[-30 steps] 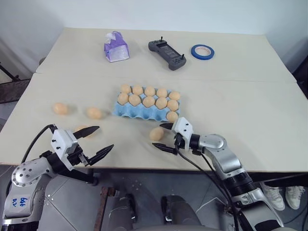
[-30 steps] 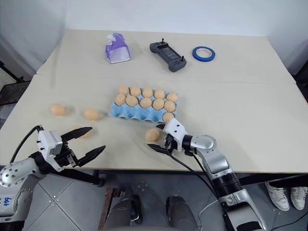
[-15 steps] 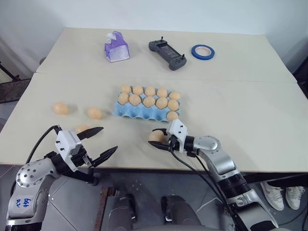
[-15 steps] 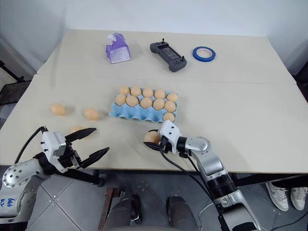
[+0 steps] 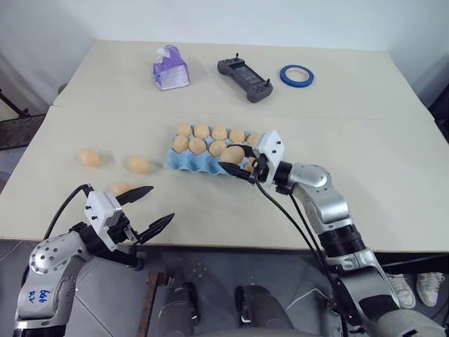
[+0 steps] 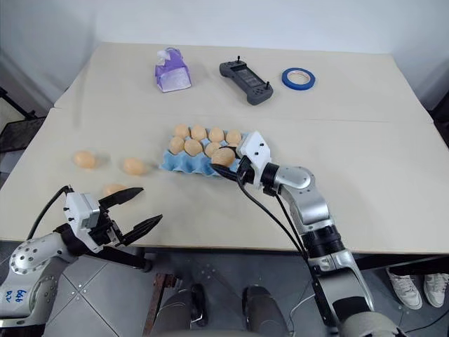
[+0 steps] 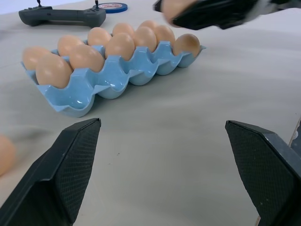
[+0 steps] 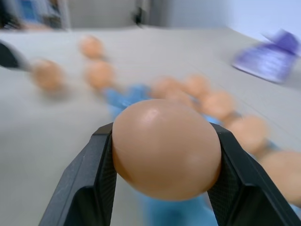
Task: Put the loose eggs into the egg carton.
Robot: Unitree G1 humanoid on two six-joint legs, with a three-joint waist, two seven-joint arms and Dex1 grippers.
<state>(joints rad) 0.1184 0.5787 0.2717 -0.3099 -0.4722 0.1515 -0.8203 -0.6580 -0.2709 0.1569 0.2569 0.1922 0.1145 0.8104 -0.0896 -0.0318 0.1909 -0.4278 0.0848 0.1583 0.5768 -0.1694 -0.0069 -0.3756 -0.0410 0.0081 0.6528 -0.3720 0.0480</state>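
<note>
The light blue egg carton [image 5: 184, 163] sits mid-table with several tan eggs in its cups. My right gripper [image 5: 233, 159] is shut on one egg [image 8: 165, 148], holding it in the air just over the carton's near right part. Three loose eggs lie on the table to the carton's left: a far left egg [image 5: 88, 157], a second egg [image 5: 138, 165] closer to the carton, and a third egg [image 5: 121, 188] near my left gripper [image 5: 161, 203]. That gripper hovers open and empty by the table's front edge, pointing toward the carton [image 7: 94, 89].
At the back of the table stand a purple tissue box [image 5: 170, 68], a black handheld controller [image 5: 244, 78] and a blue tape roll [image 5: 295, 75]. A seam crosses the table behind the carton. Bare tabletop lies to the carton's right.
My right gripper closed on the egg that lay by the carton's near right corner and lifted it up over the carton. The left gripper stayed open and nearly still.
</note>
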